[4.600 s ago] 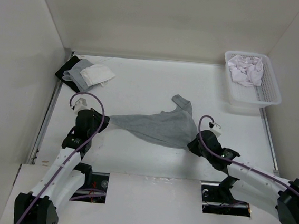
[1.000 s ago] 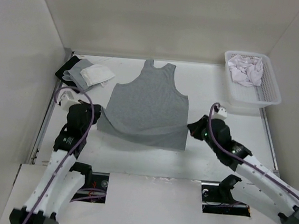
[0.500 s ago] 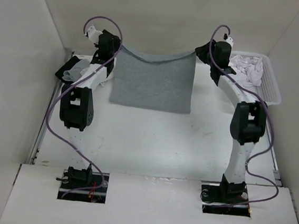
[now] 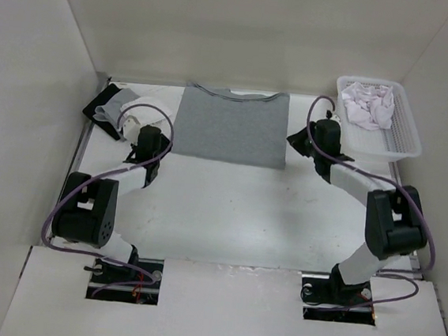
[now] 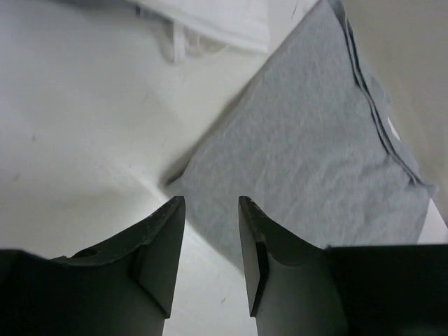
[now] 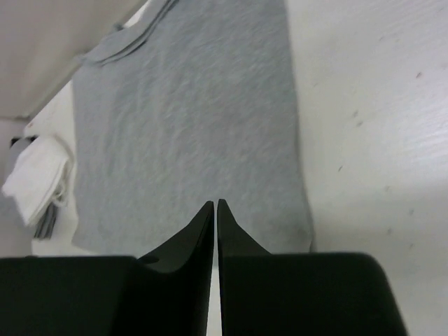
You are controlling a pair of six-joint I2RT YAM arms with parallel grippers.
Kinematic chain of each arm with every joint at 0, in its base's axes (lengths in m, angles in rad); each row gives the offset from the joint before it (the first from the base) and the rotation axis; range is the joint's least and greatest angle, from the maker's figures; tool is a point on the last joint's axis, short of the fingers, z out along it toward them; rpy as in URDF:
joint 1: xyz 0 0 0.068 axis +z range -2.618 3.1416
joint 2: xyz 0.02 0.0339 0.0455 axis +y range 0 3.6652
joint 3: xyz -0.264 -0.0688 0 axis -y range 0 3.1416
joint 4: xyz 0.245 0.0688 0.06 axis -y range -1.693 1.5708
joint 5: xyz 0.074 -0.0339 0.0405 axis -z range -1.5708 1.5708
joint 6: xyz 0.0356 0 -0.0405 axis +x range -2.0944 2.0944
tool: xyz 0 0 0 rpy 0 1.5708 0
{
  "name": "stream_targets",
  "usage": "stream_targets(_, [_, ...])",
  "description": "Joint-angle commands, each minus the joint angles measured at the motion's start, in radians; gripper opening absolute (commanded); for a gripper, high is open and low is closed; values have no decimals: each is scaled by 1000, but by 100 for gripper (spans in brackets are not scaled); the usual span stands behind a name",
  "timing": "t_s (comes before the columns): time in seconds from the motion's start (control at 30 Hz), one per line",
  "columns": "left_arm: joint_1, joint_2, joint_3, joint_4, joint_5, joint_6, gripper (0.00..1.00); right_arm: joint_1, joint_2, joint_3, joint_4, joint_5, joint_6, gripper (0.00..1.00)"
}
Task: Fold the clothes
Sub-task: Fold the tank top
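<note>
**A:** Start from the grey shirt [image 4: 232, 125]. What lies to its left?

**B:** A small cloth pile [image 4: 123, 104] of black, grey and white, apart from the shirt's far-left corner. Nearer, just off the shirt's near-left corner, is the left gripper [image 5: 210, 203]. Its fingers stand apart with nothing between them. In the wrist view the corner of the shirt lies just ahead of the tips, not touching them.

**A:** And the shirt itself?

**B:** It lies flat on the table [image 4: 228, 208] as a neat rectangle. Its far edge runs along the back wall, and layered edges of fabric show along that edge. Neither gripper holds it.

**A:** To the right of the shirt?

**B:** The right gripper [image 6: 215, 204] sits just beside the shirt's right edge, close to the near-right corner. Its fingers are drawn together, with only a hairline slit between them and nothing caught in it. From its wrist view the tips line up with the shirt's near edge, but I cannot tell whether they touch the fabric.

**A:** Farther right?

**B:** A white basket [image 4: 406, 134], well apart from the shirt, with a crumpled white-lilac garment [image 4: 369, 102] inside it.
</note>
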Motion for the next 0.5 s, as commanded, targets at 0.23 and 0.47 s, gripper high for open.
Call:
stream_targets(0.23, [84, 81, -127, 226, 225, -129, 45, 108, -275, -394, 245, 27, -4, 25])
stream_targets(0.47, [90, 213, -73, 299, 257, -198, 36, 105, -275, -497, 302, 21, 26, 34])
